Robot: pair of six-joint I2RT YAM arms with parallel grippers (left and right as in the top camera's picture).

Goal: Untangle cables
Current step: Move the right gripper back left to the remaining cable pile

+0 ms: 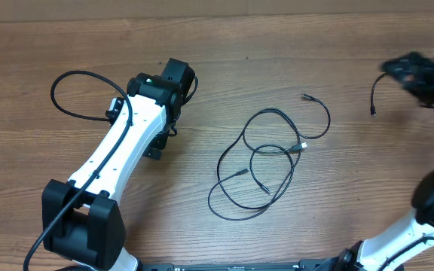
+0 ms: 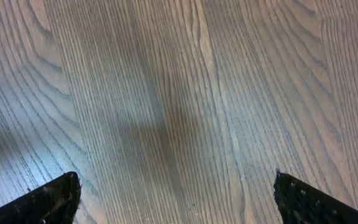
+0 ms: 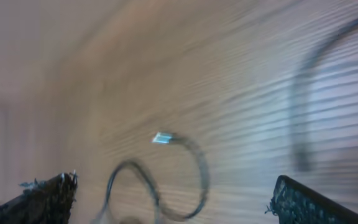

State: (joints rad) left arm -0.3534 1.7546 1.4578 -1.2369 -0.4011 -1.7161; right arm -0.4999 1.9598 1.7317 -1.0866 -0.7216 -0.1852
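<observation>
Cable tangle (image 1: 266, 162) mid-table, loops crossing. Left gripper (image 2: 176, 186) released, over bare table (image 2: 185, 93), probably keeping clear. Right gripper (image 3: 176, 186) released, blurred, above cable loop (image 3: 202, 171).

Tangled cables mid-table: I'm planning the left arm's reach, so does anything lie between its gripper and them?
Nothing visible does. Overhead, only bare table separates the left gripper from the tangled cables, and the left wrist view shows just wood grain between its open fingers.
</observation>
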